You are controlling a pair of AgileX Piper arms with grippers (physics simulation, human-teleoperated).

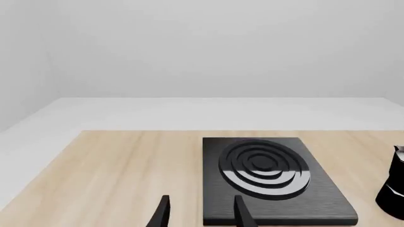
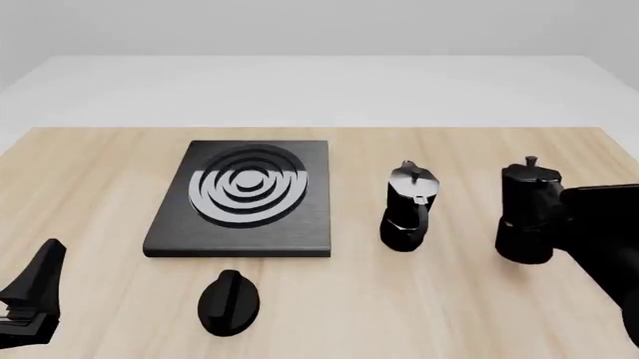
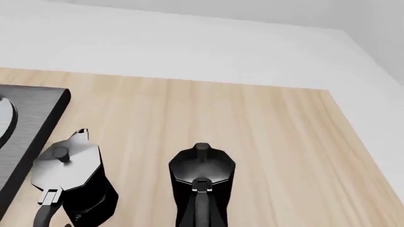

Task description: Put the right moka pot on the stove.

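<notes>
The left gripper (image 2: 30, 295) sits at the table's near left corner, its two fingers (image 1: 242, 213) spread apart with nothing between them. A black oval knob (image 2: 229, 301) lies by the near edge, just before the stove (image 2: 299, 224), which lies flat on the wooden table (image 2: 90, 187) left of centre. The other moka pot (image 2: 408, 206) stands upright mid-table. The right moka pot (image 2: 526, 212) stands upright near the right edge, handle toward the right arm (image 2: 604, 239); the right gripper's fingers are hidden, so its opening cannot be told.
</notes>
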